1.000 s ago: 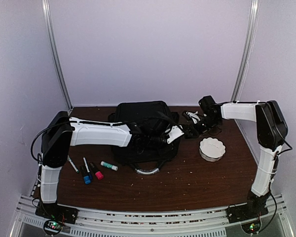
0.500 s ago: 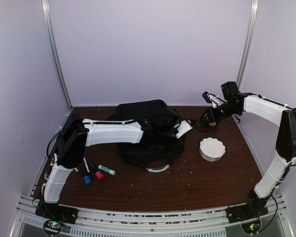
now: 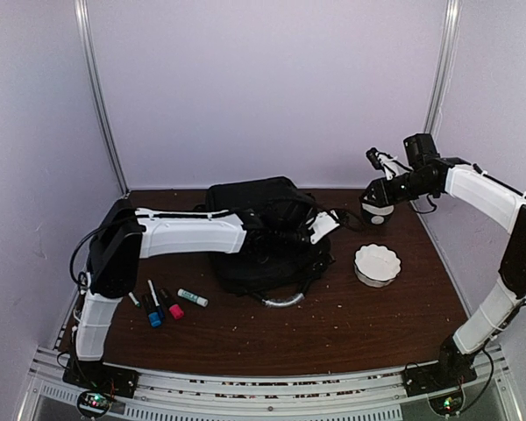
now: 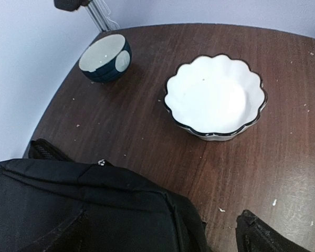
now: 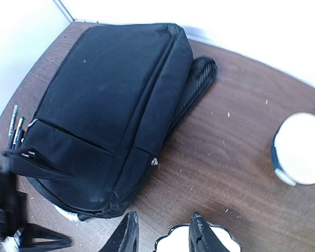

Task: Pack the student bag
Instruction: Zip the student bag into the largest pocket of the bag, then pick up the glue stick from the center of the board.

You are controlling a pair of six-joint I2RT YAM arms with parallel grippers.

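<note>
Lilac walls (image 3: 263, 88) enclose a dark, crumb-flecked table (image 3: 333, 324). Markers (image 3: 167, 303) lie left of the student bag (image 3: 263, 237), which lies flat at mid-table. Over the bag's right edge the left gripper (image 3: 319, 227) hovers, spread wide and empty. Right of the bag are a white scalloped dish (image 3: 377, 263), a small dark bowl (image 3: 374, 213) and the right gripper (image 5: 163, 233), fingers parted and empty.

A dark brown, wood-grained bench (image 3: 377, 324), flecked with pale crumbs, stands in a booth of plain lilac walls (image 3: 272, 88). Slim metal posts (image 3: 99, 105) rise at its back corners. A ribbed aluminium rail (image 3: 263, 386) edges the near side, and the light is soft and even.
</note>
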